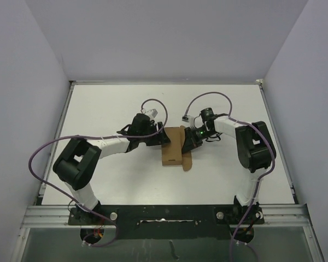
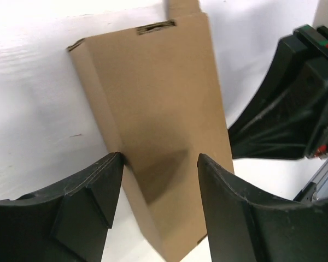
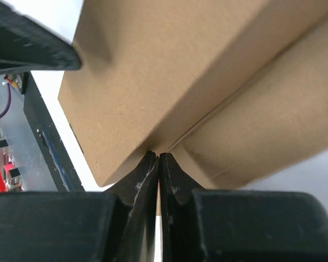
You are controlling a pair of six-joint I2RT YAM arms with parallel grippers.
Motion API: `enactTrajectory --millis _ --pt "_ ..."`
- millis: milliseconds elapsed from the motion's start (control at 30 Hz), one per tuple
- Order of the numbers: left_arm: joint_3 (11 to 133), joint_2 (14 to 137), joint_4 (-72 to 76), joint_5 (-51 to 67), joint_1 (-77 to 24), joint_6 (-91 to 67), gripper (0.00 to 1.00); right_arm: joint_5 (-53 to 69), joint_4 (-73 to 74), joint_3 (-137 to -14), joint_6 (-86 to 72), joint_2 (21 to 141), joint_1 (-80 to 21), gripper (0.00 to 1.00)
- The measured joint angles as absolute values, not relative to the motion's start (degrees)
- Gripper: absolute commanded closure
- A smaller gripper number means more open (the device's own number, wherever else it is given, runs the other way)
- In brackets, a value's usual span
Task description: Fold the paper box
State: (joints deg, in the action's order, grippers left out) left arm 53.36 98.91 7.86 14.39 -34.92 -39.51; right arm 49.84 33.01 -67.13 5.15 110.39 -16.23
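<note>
The box (image 1: 173, 147) lies partly folded near the middle of the white table (image 1: 109, 109), a plain brown cardboard shape running lengthwise away from the arm bases, with a long flap (image 1: 187, 162) running along its right side. Seen from the left wrist, its broad top panel is flat and smooth, a narrow side panel is folded down along one long edge, and a cut slot (image 2: 156, 27) sits at the far end beside a short tab (image 2: 183, 6). The left gripper (image 1: 163, 138) meets the box from the left; its jaws stand wide apart, one black finger (image 2: 90, 204) touching the folded long edge and the other (image 2: 238, 215) over the opposite edge, so the near end of the panel lies between them. The right gripper (image 1: 186, 143) comes in from the right side. In its own wrist view its fingers (image 3: 139, 180) are pressed together, their tips at the seam where two panels meet, with the box filling the frame above them. The two grippers face each other across the box, close but not touching, and the right one's black body shows at the edge of the left wrist view.
</note>
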Motion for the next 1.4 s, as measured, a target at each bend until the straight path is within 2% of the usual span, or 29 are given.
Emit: enactTrajectory --millis 167,267,333,467,567,600,667,767,800,900,1067,1200,1400 --pt "53.5 99.7 6.0 15.9 -33.1 -38.6 0.46 51.3 33.0 -67.6 4.7 110.5 -19.6 0.94" --pt "53.5 99.7 5.5 17.0 -32.0 -38.3 0.43 52.0 33.4 -68.3 4.9 110.6 -20.6 0.92" --pt "53.5 99.7 5.1 17.3 -31.6 -38.1 0.39 52.1 34.0 -68.9 6.0 110.6 -20.0 0.89" --pt "52.4 98.3 3.9 17.2 -30.6 -36.6 0.32 51.6 34.7 -68.3 9.8 109.3 -16.9 0.77" --pt "50.8 94.0 2.7 16.2 -30.3 -34.7 0.24 51.5 34.9 -65.5 14.8 104.9 -14.3 0.64" --pt "50.0 91.9 2.8 15.7 -30.3 -33.8 0.19 51.6 34.9 -64.1 17.0 102.3 -13.5 0.57" --pt "47.8 86.8 3.6 15.1 -30.3 -32.5 0.04 52.7 34.9 -61.1 22.1 96.2 -13.0 0.37" --pt "41.4 77.6 9.4 14.3 -30.2 -32.0 0.02 56.6 33.6 -55.2 32.7 86.5 -14.1 0.09" --pt "38.9 74.9 11.6 14.3 -30.1 -32.5 0.02 58.4 33.2 -52.8 37.2 83.2 -14.4 0.05" --pt "30.5 68.8 19.9 14.6 -28.8 -35.1 0.06 63.0 33.6 -45.9 52.1 75.3 -15.2 0.05" --pt "25.5 67.2 21.7 15.8 -28.0 -37.8 0.3 65.6 39.8 -44.0 73.2 75.7 -15.4 0.11" --pt "28.8 67.2 16.7 15.5 -31.0 -37.0 0.34 64.7 40.9 -43.3 81.2 76.3 -16.4 0.2" --pt "34.5 68.6 12.8 13.5 -37.4 -34.0 0.35 59.7 41.1 -43.1 86.6 76.7 -21.1 0.32"
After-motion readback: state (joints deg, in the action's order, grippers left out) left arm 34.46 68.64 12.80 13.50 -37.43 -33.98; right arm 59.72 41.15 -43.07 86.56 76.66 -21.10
